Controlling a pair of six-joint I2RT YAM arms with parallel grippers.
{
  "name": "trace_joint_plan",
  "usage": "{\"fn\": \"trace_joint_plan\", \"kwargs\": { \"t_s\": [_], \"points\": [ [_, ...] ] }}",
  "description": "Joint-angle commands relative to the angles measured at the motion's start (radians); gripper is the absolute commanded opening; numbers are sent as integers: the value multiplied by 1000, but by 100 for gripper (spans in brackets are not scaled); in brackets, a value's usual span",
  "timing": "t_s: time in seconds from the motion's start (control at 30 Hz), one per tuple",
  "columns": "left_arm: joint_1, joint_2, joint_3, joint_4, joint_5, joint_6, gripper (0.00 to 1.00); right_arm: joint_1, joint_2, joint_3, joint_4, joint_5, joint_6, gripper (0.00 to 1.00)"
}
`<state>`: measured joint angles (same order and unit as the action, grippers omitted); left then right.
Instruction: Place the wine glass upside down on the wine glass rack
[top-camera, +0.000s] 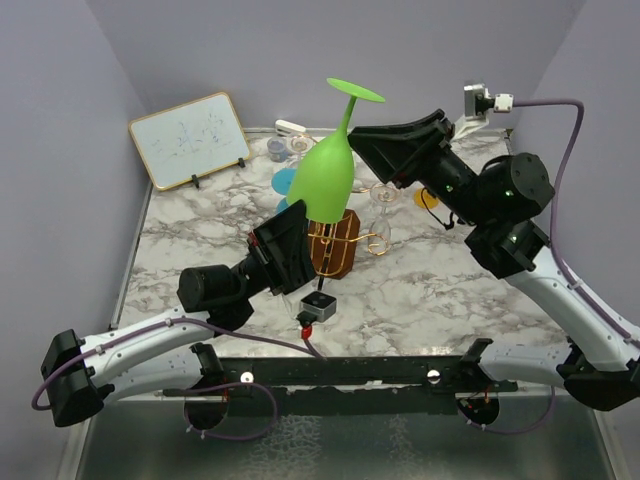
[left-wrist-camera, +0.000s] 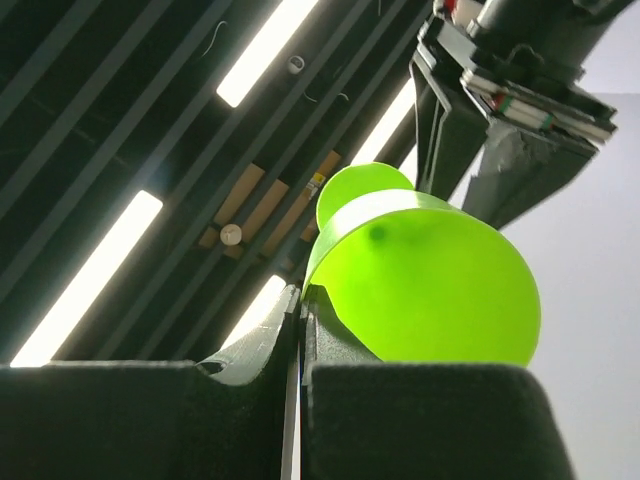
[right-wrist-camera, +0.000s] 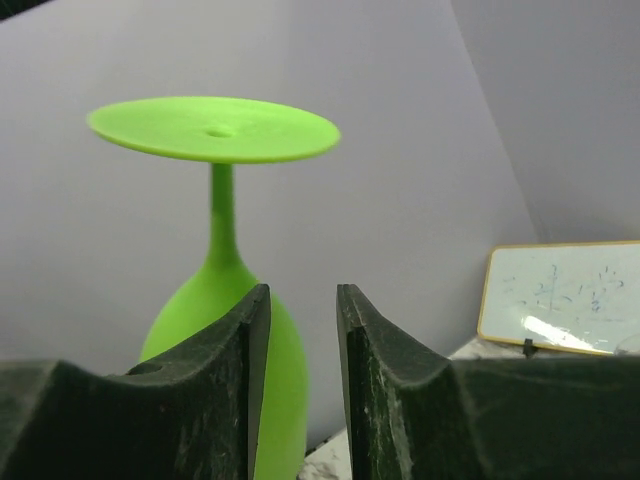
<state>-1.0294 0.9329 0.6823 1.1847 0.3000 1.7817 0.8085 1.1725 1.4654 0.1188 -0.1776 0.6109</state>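
Gripping the lime-green wine glass (top-camera: 322, 175) by the lip of its bowl, my left claw (top-camera: 302, 225) is clenched on the thin wall. In my left wrist view (left-wrist-camera: 300, 300) only a sliver of a gap shows between the fingers (left-wrist-camera: 420, 420), where the green edge (left-wrist-camera: 430, 290) runs in.

The glass is upside down, with its round foot on top and its stem leaning a little to the right. It hangs in the air over the wine glass rack (top-camera: 335, 250), whose gold wire arms and brown wooden base sit on the marble table (top-camera: 440, 290). From above, the bowl's mouth overlaps the top of the rack, and I cannot tell whether they touch.

My right claw (top-camera: 358, 140) reaches in from the right, just beside the top of the bowl. It is released, its fingers (right-wrist-camera: 390, 400) parted with nothing between them (right-wrist-camera: 303, 300). The glass (right-wrist-camera: 222, 230) stands past them, partly hidden by the left-hand finger.

A small whiteboard (top-camera: 190, 140) leans at the far left of the table, and my right wrist view catches it too (right-wrist-camera: 565, 295).
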Motion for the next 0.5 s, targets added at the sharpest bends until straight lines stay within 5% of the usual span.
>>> {"fn": "trace_joint_plan", "kwargs": {
  "t_s": [0.0,0.17,0.47],
  "points": [
    [-19,14,32,33,-46,62,0,0,-96,-71,108,26,39,33],
    [-29,22,30,50,-65,63,0,0,-188,-186,232,55,70,40],
    [-55,60,52,52,-86,58,0,0,-120,-174,279,4,108,41]
  ]
}}
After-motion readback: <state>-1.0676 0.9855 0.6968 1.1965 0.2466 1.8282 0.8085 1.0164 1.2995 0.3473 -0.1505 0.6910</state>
